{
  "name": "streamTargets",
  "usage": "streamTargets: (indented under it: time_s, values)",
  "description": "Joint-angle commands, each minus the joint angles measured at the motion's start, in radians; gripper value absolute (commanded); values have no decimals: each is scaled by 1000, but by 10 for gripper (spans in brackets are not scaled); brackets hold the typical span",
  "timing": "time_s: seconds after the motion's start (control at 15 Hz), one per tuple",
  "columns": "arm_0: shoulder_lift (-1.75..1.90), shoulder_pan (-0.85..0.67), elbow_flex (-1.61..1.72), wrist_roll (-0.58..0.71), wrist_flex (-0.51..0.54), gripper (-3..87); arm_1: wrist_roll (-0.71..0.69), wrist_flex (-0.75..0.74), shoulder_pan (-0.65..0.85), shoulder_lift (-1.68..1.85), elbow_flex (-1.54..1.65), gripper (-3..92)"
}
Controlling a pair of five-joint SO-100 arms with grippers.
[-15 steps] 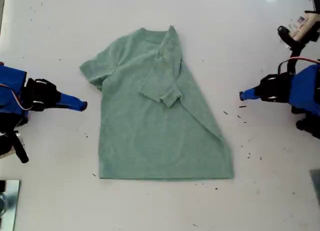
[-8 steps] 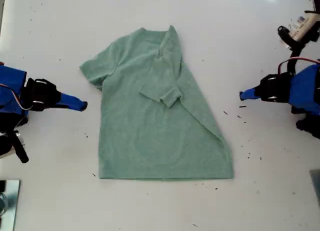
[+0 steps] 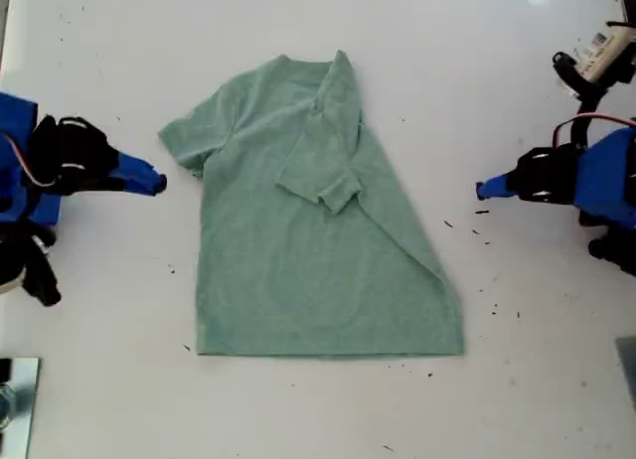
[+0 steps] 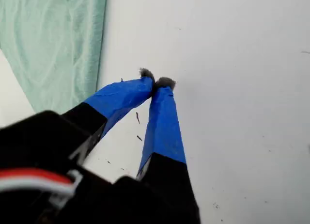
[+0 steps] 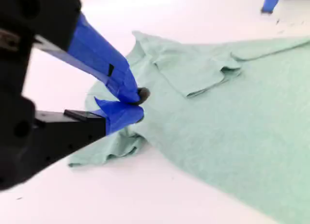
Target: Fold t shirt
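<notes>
Broadly, the flat white tabletop [image 3: 497, 62] fills the exterior view, bare on all sides of the garment and speckled with small dark crumbs toward that view's right. At its middle lies the pale sage-green, short-sleeved cloth t shirt [image 3: 298, 270], flat on the surface with its long axis running up and down the exterior view: round neck toward the top edge, straight hem toward the bottom edge. One sleeve spreads out toward the exterior view's left; the other side is folded inward, its sleeve lying over the chest, so that edge runs as a diagonal down to the hem corner. Open table surrounds the shirt, widest toward the exterior view's right.

My first gripper [image 3: 481, 190], black with blue-taped fingers, sits at the exterior view's right, well apart from the shirt, its tips pressed together on nothing over bare table [image 4: 156, 81]. My second gripper [image 3: 159, 184], at the exterior view's left, hovers just beside the spread sleeve; its jaws are nearly together, with no cloth between them [image 5: 139, 104]. Both arms are cut off by the exterior view's edges, and a small metal object at that view's bottom left corner is too cropped to identify.
</notes>
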Motion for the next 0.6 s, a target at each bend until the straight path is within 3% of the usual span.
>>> streamTargets:
  time_s: [0.0,0.07,0.13,0.33,0.4,0.47,0.53]
  values:
    - [-295,-123,-439,107,284,-2,14,-23,-11,-2,57,25]
    - [-360,-193,-548,156,390,-2,14,-23,-14,-2,57,25]
    - [-376,-261,-589,202,430,-2,11,-23,-14,-2,57,25]
    - [-330,-371,-589,279,431,-2,11,-23,-26,-2,57,25]
    - [-322,-376,-581,299,428,82,8,-23,-29,-2,57,25]
    - [-328,-368,-571,316,425,258,5,-23,-29,-2,57,25]
    - [-336,-357,-552,322,405,283,2,-23,-29,-2,57,25]
